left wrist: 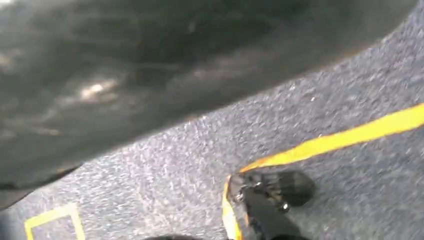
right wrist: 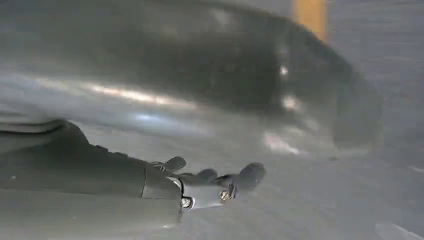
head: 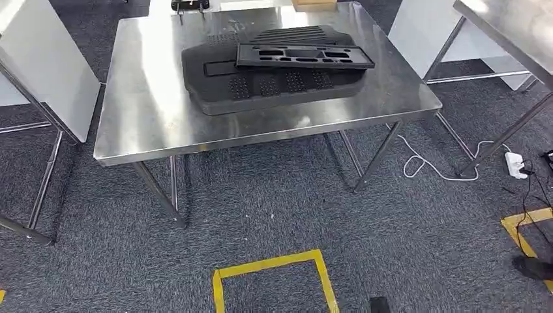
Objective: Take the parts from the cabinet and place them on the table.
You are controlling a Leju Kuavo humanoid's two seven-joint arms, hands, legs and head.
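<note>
Two black parts [head: 274, 68] are seen stacked on the steel table [head: 150, 111], so placement looks done, while the right hand [right wrist: 215, 182] hangs with fingers spread, empty; left hand's state cannot be told.

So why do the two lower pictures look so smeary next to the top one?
Head view: sharp, with bright glare on the steel table. Left wrist view: motion-blurred carpet and yellow tape. Right wrist view: blurred and streaked, only the right hand fairly clear.

No readable text, label, brand, number or sign appears anywhere: none on the steel counter [head: 150, 111], the black parts [head: 274, 78], or the carpeted floor [head: 261, 208].
</note>
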